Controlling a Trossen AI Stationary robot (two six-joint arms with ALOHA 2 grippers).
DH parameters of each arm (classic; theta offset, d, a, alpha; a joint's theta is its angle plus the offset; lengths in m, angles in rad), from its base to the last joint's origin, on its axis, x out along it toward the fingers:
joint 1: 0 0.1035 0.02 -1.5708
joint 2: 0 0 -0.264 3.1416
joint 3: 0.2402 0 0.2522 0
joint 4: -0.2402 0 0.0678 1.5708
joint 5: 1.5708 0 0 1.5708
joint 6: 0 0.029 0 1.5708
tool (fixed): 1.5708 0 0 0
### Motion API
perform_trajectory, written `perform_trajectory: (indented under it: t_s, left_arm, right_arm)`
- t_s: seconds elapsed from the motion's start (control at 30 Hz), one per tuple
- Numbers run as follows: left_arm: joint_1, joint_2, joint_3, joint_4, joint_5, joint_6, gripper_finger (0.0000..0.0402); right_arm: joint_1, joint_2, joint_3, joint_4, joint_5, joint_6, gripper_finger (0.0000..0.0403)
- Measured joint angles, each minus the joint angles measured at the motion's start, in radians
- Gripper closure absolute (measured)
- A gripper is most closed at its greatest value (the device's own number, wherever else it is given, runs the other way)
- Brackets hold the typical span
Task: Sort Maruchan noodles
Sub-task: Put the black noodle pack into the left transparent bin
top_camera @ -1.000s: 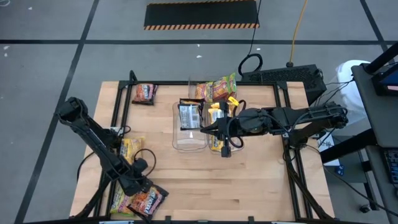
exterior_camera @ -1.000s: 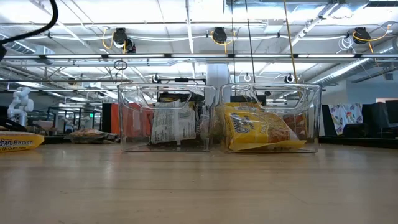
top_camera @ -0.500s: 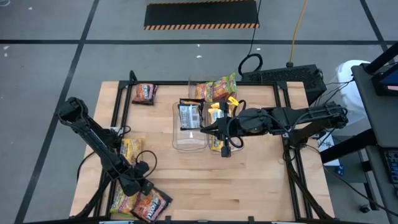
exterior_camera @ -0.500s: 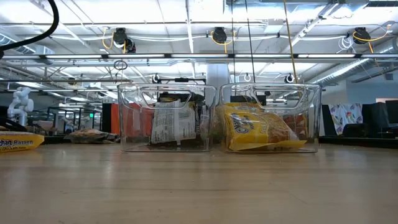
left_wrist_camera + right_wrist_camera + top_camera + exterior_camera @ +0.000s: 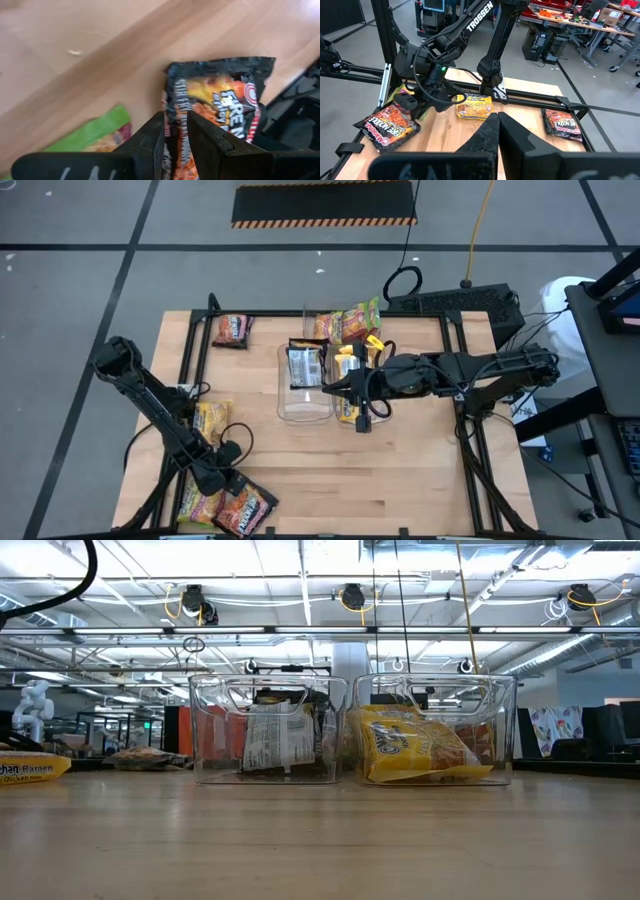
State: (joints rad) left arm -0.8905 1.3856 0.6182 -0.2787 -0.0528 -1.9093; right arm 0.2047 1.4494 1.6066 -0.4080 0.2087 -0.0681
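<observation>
Grip: the left gripper (image 5: 175, 137) is closed on the edge of a dark packet (image 5: 215, 117) at the near left corner of the table (image 5: 400, 480); only a thin margin of the wrapper is seen between the fingers (image 5: 207, 137).
Risk of slip: the packet may slide out or swing when it is lifted, because the hold is only on the rim.
Risk of neighbour: a green-edged packet (image 5: 92, 135) lies just beside and may be dragged along.
Right gripper (image 5: 496, 131): its fingers are together and empty; it hangs over the two bins (image 5: 300, 405), so a crossing with the left arm is possible there.
Other packets: one yellow (image 5: 212, 420) near the left arm, one dark (image 5: 232, 330) at the far left, some inside the bins and behind them.
Writing: "FIRE" on the held packet; "FIRE NOODLE" and "Maruchan" in the right wrist view; "TROSSEN" on the arm.
</observation>
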Motion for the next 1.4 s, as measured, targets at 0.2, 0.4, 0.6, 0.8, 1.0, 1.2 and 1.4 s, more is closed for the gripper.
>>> perform_trajectory:
  t_s: [0.2, 0.4, 0.6, 0.8, 1.0, 1.2, 1.4]
  left_arm:
    - [0.000, 0.048, 0.000, -0.001, 0.000, 0.004, 0.0314]
    - [0.001, 0.077, 0.000, 0.037, -0.001, -0.015, 0.0314]
    - [0.020, 0.078, 0.000, 0.145, -0.001, 0.026, 0.0314]
    - [0.051, 0.078, 0.000, 0.154, -0.001, 0.051, 0.0314]
    - [0.080, 0.078, 0.000, 0.148, -0.001, 0.120, 0.0314]
    - [0.102, 0.078, 0.000, 0.149, 0.001, 0.213, 0.0314]
    - [0.105, 0.078, 0.000, 0.148, 0.008, 0.271, 0.0314]
  right_arm:
    - [0.000, 0.000, 0.000, 0.000, 0.000, 0.000, 0.0403]
    - [0.000, 0.000, 0.000, 0.000, 0.000, -0.005, 0.0403]
    - [0.000, 0.000, 0.000, 0.000, 0.003, -0.005, 0.0403]
    - [0.000, 0.000, 0.000, 0.000, 0.004, -0.026, 0.0403]
    - [0.000, 0.000, 0.000, 0.000, 0.004, -0.027, 0.0403]
    - [0.000, 0.000, 0.000, 0.000, 0.004, -0.027, 0.0403]
    - [0.000, 0.000, 0.000, 0.000, 0.004, -0.027, 0.0403]
